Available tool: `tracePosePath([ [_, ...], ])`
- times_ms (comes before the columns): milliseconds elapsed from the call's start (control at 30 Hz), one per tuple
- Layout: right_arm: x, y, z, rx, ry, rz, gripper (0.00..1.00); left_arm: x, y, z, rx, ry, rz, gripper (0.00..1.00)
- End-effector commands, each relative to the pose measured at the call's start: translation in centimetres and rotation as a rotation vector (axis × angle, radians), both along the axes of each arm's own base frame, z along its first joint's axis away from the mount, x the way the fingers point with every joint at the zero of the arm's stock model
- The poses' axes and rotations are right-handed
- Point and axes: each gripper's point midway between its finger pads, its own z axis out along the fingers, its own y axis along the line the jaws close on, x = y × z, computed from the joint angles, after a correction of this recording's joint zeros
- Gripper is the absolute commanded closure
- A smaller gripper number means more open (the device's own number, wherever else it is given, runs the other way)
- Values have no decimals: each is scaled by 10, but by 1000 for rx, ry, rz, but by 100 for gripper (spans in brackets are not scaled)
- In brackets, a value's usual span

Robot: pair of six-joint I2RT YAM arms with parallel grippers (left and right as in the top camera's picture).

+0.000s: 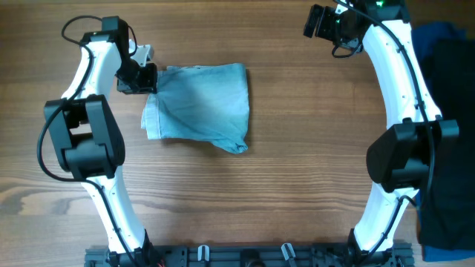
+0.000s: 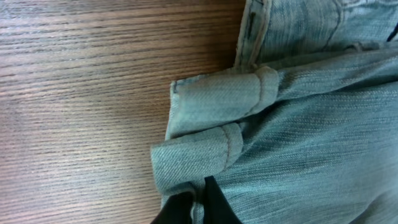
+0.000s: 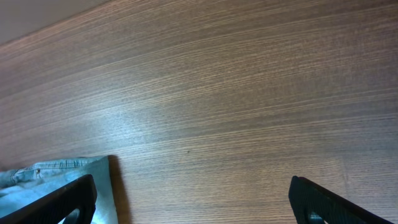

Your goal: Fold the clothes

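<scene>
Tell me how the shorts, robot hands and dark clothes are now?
Light faded-blue denim shorts: folded into a bundle on the wooden table.
Left gripper: shut on the shorts' cuffed edge.
Right gripper: open, empty.
Royal-blue and black garment heap: unfolded, piled off to the right.

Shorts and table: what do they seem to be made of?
The shorts: denim, probably cotton, faded light blue and matte; the diagonal twill weave, stitched seams and cuffed hems show it. The table: wood or wood-look laminate, smooth with a slight sheen; fine parallel grain lines, but the pictures cannot settle which.
</scene>
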Motion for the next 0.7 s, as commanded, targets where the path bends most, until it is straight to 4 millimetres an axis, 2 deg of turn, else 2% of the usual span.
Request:
tracePosePath([
  [0,2,-4,1,-17,-7,-7,0,2,2,5,-6,-17,0,96],
  [67,2,-4,1,-17,-7,-6,0,9,3,19,-6,-48,28,96],
  [200,2,-4,1,-17,-7,-6,0,28,5,68,1,-173,54,96],
  [233,2,-4,1,-17,-7,-6,0,31,5,77,3,-201,54,91],
  [300,2,-4,1,-17,-8,-7,0,38,6,91,7,-257,53,90],
  [567,2,-4,1,-17,-8,-6,0,53,7,96,11,-325,52,89],
  [667,2,-4,1,-17,-7,-6,0,52,7,86,9,-299,52,84],
])
